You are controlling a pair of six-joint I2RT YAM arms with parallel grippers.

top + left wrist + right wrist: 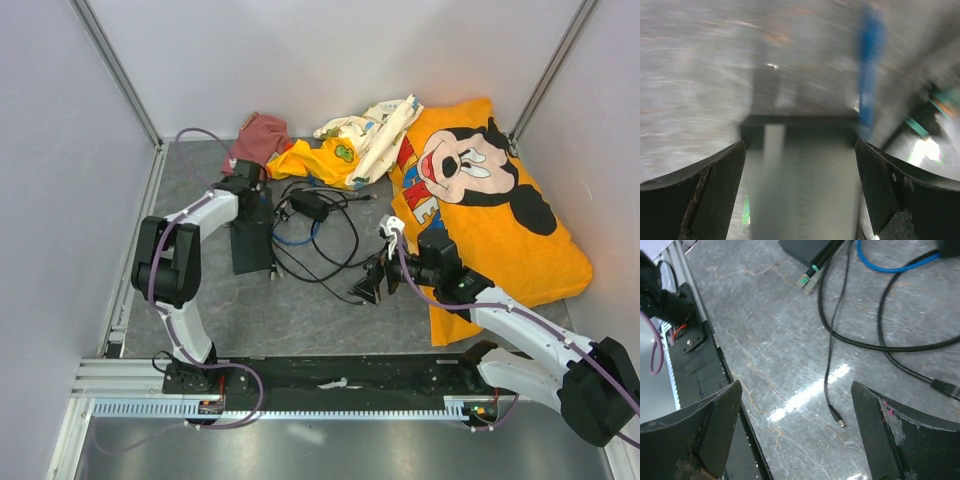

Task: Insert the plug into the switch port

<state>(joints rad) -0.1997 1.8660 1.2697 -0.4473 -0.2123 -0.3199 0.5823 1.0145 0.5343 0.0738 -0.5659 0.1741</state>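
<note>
The plug [806, 279], a small pale connector with a green band behind it, lies flat on the table [790, 355] just beside the near corner of the switch [250, 245], a flat black box. In the right wrist view I cannot follow whether its lead joins the blue cable [880, 267] that curves on the right side of the switch.

The right gripper [795, 410] hangs on the right of the switch, well apart from the plug, with its fingers spread wide and nothing between them. Under it lie thin black cables [827, 340]; one ends in a small barrel tip.

The left gripper [800, 165] is over the far end of the switch. Its fingers are also wide apart, and the switch fills the gap between them. This view is blurred, so I cannot tell if they touch it. The plug is at the opposite, near end of the switch from this gripper.

The table is grey with a marbled pattern. Plain white walls with metal posts close it in. Behind the switch lies a dark red cloth [262, 135], and to the right of the switch a black adapter [310, 205] and an orange cartoon-mouse cushion [500, 230].
</note>
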